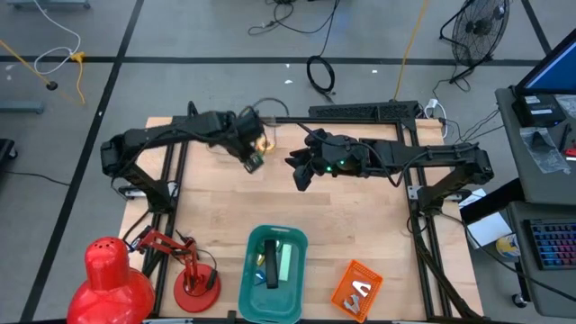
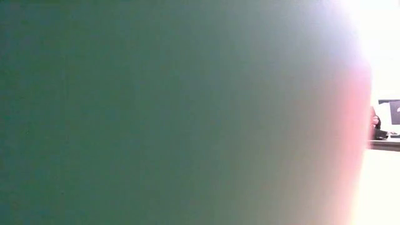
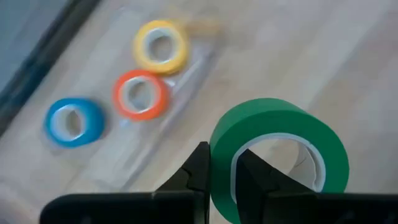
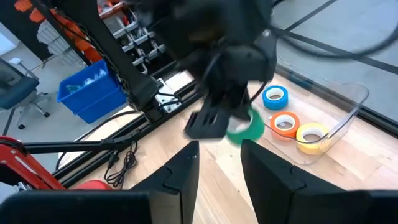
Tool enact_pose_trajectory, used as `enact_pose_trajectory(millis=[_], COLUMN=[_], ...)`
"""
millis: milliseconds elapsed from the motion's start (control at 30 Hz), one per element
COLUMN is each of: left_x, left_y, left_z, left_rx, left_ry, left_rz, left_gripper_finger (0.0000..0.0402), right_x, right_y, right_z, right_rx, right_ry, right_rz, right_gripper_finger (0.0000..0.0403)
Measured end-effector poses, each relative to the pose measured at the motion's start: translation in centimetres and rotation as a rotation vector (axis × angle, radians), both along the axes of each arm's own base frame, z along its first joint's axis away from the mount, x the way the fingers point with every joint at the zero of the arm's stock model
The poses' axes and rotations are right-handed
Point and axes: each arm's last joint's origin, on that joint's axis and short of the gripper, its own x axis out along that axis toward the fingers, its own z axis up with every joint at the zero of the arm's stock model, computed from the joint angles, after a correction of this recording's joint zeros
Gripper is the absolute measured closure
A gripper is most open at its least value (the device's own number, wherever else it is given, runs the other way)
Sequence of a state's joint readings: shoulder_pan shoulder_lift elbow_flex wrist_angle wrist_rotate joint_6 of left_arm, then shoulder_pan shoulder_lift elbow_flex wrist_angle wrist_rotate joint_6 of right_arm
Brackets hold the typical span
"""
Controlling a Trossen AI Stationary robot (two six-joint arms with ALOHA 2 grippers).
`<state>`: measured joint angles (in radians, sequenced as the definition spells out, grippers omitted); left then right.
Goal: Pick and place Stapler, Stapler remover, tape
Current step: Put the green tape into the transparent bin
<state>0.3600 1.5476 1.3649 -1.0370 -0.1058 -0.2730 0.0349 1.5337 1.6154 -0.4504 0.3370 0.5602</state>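
Left gripper clenched on the green tape roll's wall, one finger inside the ring, roll lifted clear of the table near its far edge. Blue, orange and yellow rolls remain in a clear tray there. Right gripper hovers mid-table, fingers apart, holding nothing. Step in hand: carrying green tape. Next, probably, a swing to the clear tray at the far edge, then release.

Wooden table bears teal bin (orange tray beside).
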Motion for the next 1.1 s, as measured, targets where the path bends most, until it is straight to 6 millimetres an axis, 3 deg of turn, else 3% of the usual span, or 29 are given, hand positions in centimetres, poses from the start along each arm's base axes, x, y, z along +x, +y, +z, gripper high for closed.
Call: enact_pose_trajectory(millis=[200,333,467,667,833,1100], left_x=[-4.1,-7.0,-9.2,-10.5,-10.0,-9.4], left_y=[5.3,9.2,11.6,12.0,11.4,11.0], left_z=[-0.4,-1.0,-2.1,-4.9,-7.0,-8.6], left_rx=[-0.034,-0.022,-0.028,-0.062,-0.045,-0.073], left_ry=[0.142,0.133,0.107,0.127,0.127,0.150], left_rz=[0.122,0.206,0.259,0.256,0.228,0.203], left_gripper_finger=[0.0364,0.0364,0.0364,0.0364,0.0364,0.0364], right_x=[0.0,0.0,0.0,0.0,0.0,0.1], right_y=[0.7,1.0,0.9,0.9,0.9,0.9], right_z=[0.0,0.0,0.0,0.1,0.1,0.2], right_rx=[0.002,0.001,0.000,0.000,-0.003,-0.007], right_ry=[0.001,0.001,0.001,-0.007,-0.010,-0.019], right_rz=[0.019,0.029,0.024,0.026,0.023,0.025], right_gripper_finger=[0.0289,0.0289,0.0289,0.0289,0.0289,0.0289])
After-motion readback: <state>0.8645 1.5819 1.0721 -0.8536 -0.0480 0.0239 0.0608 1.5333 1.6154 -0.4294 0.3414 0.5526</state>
